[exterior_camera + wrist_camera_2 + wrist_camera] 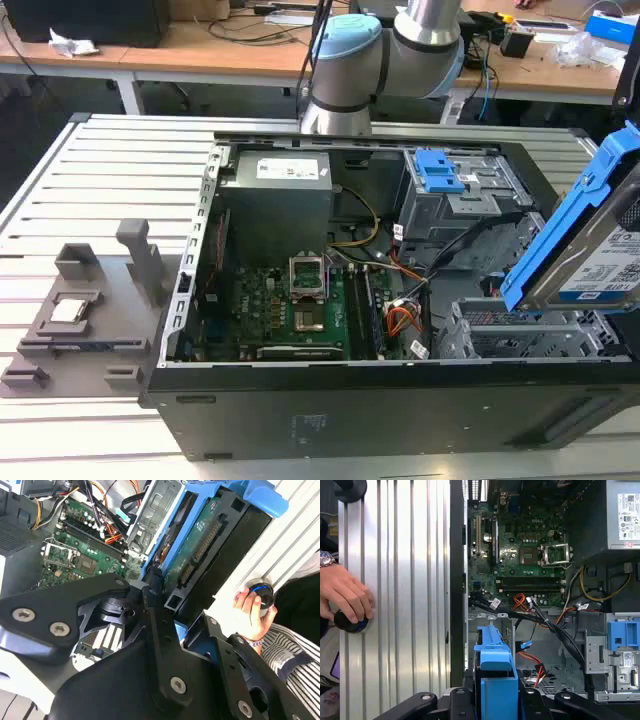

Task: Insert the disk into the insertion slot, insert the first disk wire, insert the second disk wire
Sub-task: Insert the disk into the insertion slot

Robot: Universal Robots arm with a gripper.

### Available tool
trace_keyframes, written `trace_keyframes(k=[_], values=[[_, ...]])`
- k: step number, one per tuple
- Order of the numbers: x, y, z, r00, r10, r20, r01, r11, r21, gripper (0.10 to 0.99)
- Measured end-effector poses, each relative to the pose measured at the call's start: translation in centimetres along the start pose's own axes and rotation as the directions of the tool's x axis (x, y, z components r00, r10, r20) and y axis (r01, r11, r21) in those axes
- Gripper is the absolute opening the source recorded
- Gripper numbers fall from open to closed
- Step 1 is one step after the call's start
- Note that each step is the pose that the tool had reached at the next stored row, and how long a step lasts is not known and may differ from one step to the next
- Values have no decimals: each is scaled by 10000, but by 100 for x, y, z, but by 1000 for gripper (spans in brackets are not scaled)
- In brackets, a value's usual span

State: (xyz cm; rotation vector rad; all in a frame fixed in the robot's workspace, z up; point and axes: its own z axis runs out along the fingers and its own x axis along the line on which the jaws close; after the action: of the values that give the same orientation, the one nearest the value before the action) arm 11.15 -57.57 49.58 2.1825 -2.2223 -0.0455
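Disk (600,255) clamped in the gripper (495,700), fingers closed on it; tilted over the insertion slot (490,335), likely angled for entry.

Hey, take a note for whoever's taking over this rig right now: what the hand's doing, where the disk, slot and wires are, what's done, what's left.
Hand: shut on the disk, gripping its blue carrier.
Disk: tilted in the air over the insertion slot, at the exterior view's right; not in it.
First disk wire: loose inside the case, beside the motherboard. Second wire: cannot pick it out.
Done: disk picked up. Left: seating the disk, both wires.
A person's hand rests on a black knob on the table.
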Motion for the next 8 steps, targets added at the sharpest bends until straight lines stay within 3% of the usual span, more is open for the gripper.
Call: trace_keyframes(k=[8], values=[[1, 22, 98, 10000, -3, 51, 3, 10000, -1, 365]])
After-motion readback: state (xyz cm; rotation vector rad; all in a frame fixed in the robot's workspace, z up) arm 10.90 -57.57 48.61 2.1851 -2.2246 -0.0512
